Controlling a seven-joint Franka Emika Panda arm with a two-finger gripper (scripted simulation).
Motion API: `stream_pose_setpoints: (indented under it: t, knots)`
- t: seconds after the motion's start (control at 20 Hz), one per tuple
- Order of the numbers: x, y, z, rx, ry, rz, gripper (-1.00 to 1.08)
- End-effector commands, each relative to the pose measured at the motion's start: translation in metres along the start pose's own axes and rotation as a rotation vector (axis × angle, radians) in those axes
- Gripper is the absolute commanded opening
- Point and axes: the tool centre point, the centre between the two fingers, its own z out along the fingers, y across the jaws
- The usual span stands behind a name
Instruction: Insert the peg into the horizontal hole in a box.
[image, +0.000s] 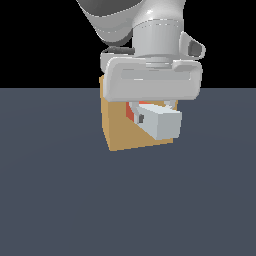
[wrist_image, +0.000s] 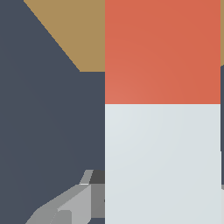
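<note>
Peg (image: 161, 122) seen nearest in exterior view, pale grey-white end turned toward camera, red end (image: 131, 111) pointed far toward box (image: 120, 127). Peg held in gripper (image: 150, 111), fingers closed on it under wide grey hand. Box set on dark floor (image: 60, 200) directly behind peg. Hole hidden by peg and gripper. Red end shown near tan box edge (wrist_image: 74, 35) in wrist view.

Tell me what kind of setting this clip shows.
Most likely a bare simulated test scene, not a real room: a flat grey floor under a black void, with only a tan box and a red-and-white peg.
</note>
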Motion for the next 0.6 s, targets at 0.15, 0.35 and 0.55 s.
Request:
stream_pose_setpoints:
  t: [0.15,0.35,0.55]
  knots:
    - [0.046,0.002,-0.004,-0.007,-0.002,-0.002,-1.00]
    - [0.065,0.002,-0.004,-0.008,-0.002,-0.002,-1.00]
    - [0.070,0.004,-0.004,-0.008,-0.002,-0.002,-1.00]
